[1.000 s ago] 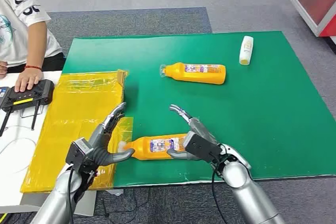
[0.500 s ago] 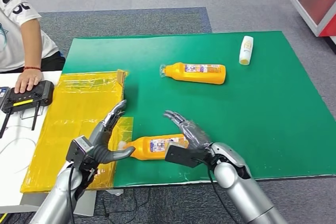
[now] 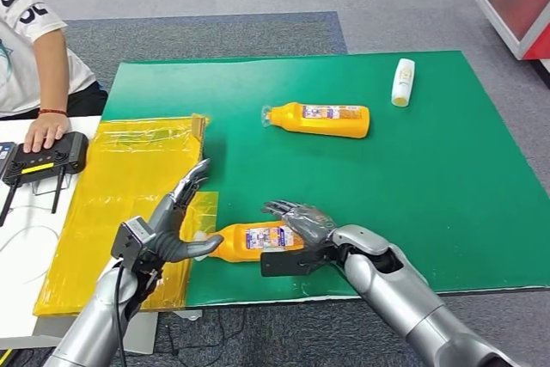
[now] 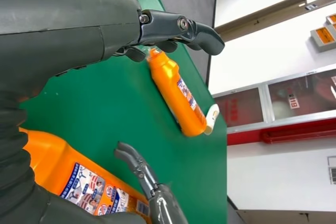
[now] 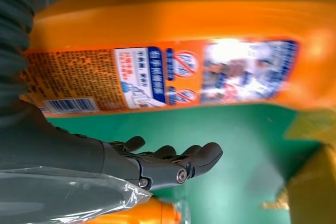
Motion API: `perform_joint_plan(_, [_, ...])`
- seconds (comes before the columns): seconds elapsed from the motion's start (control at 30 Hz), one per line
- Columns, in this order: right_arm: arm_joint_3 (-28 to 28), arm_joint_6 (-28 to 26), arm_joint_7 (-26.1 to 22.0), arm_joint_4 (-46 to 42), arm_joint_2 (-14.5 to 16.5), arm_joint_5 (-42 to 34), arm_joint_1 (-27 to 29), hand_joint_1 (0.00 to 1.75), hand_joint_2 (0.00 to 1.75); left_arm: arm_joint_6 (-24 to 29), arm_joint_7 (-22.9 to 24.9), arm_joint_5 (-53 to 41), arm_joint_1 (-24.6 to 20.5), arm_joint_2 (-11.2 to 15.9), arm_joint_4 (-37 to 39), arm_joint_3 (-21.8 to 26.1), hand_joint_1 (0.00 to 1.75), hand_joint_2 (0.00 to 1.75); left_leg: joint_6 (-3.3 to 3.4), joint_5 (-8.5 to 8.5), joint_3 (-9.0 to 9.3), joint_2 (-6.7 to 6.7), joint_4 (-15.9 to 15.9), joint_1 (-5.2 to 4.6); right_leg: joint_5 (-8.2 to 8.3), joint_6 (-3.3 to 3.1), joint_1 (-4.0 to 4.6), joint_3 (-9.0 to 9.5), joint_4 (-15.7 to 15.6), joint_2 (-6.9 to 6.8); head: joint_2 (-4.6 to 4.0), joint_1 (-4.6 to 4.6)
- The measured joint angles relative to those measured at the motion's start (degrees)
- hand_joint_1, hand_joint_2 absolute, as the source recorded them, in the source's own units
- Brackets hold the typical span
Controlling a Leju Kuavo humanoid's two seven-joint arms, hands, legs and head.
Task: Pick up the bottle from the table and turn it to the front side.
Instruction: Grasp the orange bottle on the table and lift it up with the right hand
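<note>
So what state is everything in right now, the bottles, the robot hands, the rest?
Near orange bottle: lying on its side, on the green mat, not lifted.
Far orange bottle: lying on its side, untouched.
White bottle: lying down near the mat's far edge.
Left robot hand: fingers spread, at the near bottle's neck end.
Right robot hand: fingers spread, over the near bottle's base end.
Controller: on the side table, a person's hand resting on it.

A second orange bottle (image 3: 319,119) and a small white bottle (image 3: 403,82) lie on the green mat (image 3: 454,169).
</note>
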Motion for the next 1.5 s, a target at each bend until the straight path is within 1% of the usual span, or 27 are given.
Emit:
perform_joint_plan(0.13, [3.49, 1.87, 0.97, 3.77, -0.87, -0.34, -3.77, 0.00, 1.75, 0.17, -0.47, 0.12, -0.41, 0.11, 0.76, 0.01, 0.00, 1.75, 0.00, 0.01, 0.00, -0.01, 0.00, 0.00, 0.00, 0.00, 0.00, 0.00, 0.00, 0.00, -0.01, 0.00])
perform_joint_plan(0.3, [7.39, 3.62, 2.55, 7.04, -1.24, -0.51, -7.64, 0.00, 1.75, 0.24, -0.64, 0.19, -0.82, 0.30, 1.42, 0.02, 0.00, 1.75, 0.01, 0.02, 0.00, -0.01, 0.00, 0.00, 0.01, 0.00, 0.00, 0.00, 0.00, -0.01, 0.00, 0.00])
perform_joint_plan(0.53, [9.94, 4.37, 3.12, 9.52, -1.30, -0.77, -10.43, 0.00, 1.75, 0.24, -0.84, 0.17, -1.36, 0.61, 2.00, 0.04, 0.00, 1.75, 0.02, 0.03, 0.00, -0.01, 0.00, 0.00, 0.01, 0.01, 0.00, 0.01, 0.00, -0.01, 0.00, -0.01])
perform_joint_plan(0.63, [10.74, 4.45, 3.11, 10.23, -1.31, -2.06, -11.22, 0.01, 1.75, 0.08, -0.99, 0.17, -1.80, 0.74, 2.26, 0.05, 0.00, 1.75, 0.02, 0.03, 0.00, -0.01, 0.01, 0.00, 0.02, 0.01, 0.00, 0.01, 0.00, -0.01, 0.00, 0.00])
perform_joint_plan(0.7, [11.20, 4.32, 2.87, 10.65, -1.35, -3.51, -11.58, 0.21, 1.75, -0.04, -1.11, 0.14, -2.22, 0.79, 2.47, 0.05, 0.00, 1.75, 0.01, 0.03, 0.01, -0.01, 0.01, 0.00, 0.02, 0.01, 0.00, 0.01, 0.00, -0.01, 0.00, 0.00])
perform_joint_plan(0.77, [11.55, 4.04, 2.48, 10.99, -1.51, -4.92, -11.76, 1.07, 1.75, -0.09, -1.16, 0.07, -2.62, 0.83, 2.68, 0.04, 0.00, 1.75, 0.01, 0.03, 0.01, -0.01, 0.01, 0.00, 0.02, 0.01, 0.00, 0.01, 0.00, 0.00, 0.00, 0.00])
perform_joint_plan(0.83, [11.89, 3.67, 2.11, 11.22, -1.78, -6.09, -11.80, 1.75, 1.75, -0.10, -1.16, 0.02, -2.94, 0.84, 2.91, 0.04, 0.00, 1.75, 0.01, 0.03, 0.01, -0.01, 0.01, 0.00, 0.02, 0.01, 0.00, 0.01, 0.00, 0.00, 0.00, 0.01])
perform_joint_plan(1.13, [12.64, 1.93, 0.99, 11.67, -2.85, -9.53, -11.78, 1.75, 1.75, -0.35, -1.18, -0.01, -3.45, 0.84, 3.46, 0.04, 0.00, 1.75, 0.02, 0.03, 0.03, -0.01, 0.01, 0.00, 0.02, 0.01, -0.01, 0.02, 0.00, 0.00, 0.00, 0.01])
perform_joint_plan(1.5, [12.63, 1.52, 0.18, 11.85, -3.71, -11.54, -11.59, 1.75, 1.75, -0.74, -1.18, 0.03, -3.45, 0.84, 3.64, 0.04, 0.00, 1.75, 0.02, 0.03, 0.04, -0.01, 0.01, -0.01, 0.03, 0.03, -0.01, 0.02, 0.00, 0.00, 0.00, 0.01])
